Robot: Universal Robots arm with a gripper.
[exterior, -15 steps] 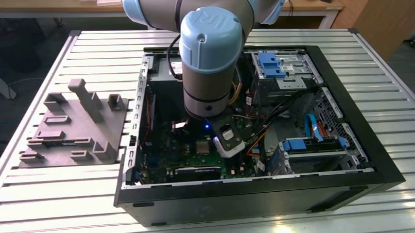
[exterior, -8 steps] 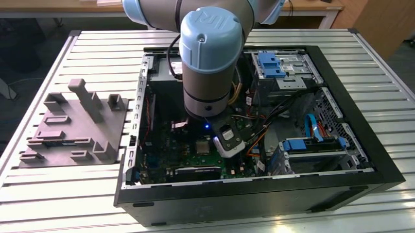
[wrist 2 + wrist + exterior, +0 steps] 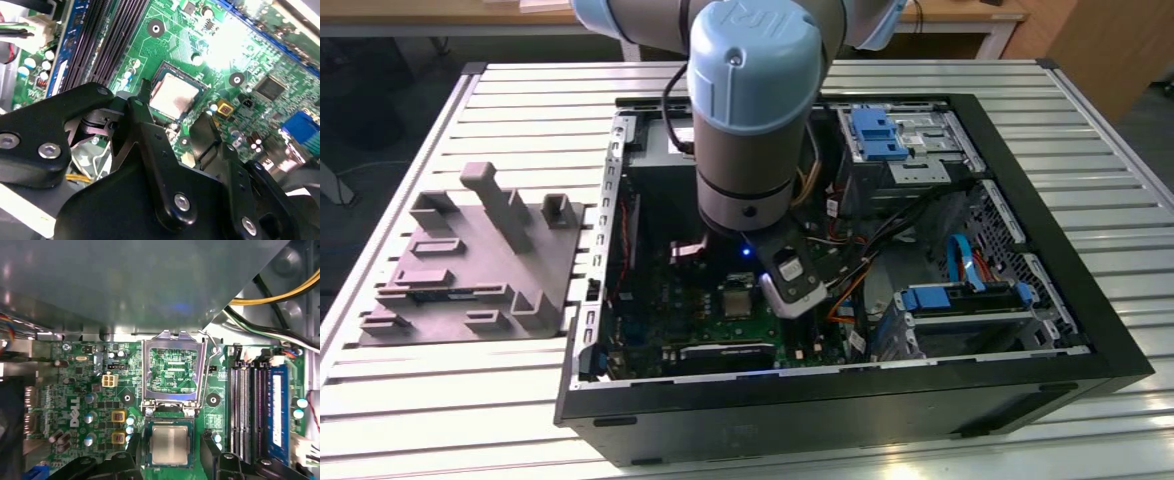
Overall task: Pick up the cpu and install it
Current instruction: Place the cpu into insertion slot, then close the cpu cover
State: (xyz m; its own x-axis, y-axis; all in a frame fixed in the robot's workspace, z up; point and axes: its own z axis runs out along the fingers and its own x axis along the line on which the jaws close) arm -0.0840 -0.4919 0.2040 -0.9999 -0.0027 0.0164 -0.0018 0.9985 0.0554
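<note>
We're looking down into the open computer case (image 3: 854,420) on the slatted table (image 3: 440,410), and the arm (image 3: 747,120) reaches straight down inside it, over the green board (image 3: 85,390). On the exterior view's left, the grey tray (image 3: 467,270) lies on the table beside the case.

In both wrist views we see the cpu (image 3: 170,445), silvery top up, lying flat in its socket on the board. The socket's metal frame (image 3: 149,371) stands tilted up just beside it, and through its window we see more green board.

The gripper (image 3: 175,107) hangs right above the cpu with its hand released. The two black fingers (image 3: 210,450) stand spread, one on each side of the socket, and neither pinches the chip. Whether a fingertip touches the socket's edge, we cannot tell.

Next to the socket run the long dark memory slots (image 3: 245,405). Yellow and black cables (image 3: 270,297) cross the corner by the big grey metal box (image 3: 125,280).
</note>
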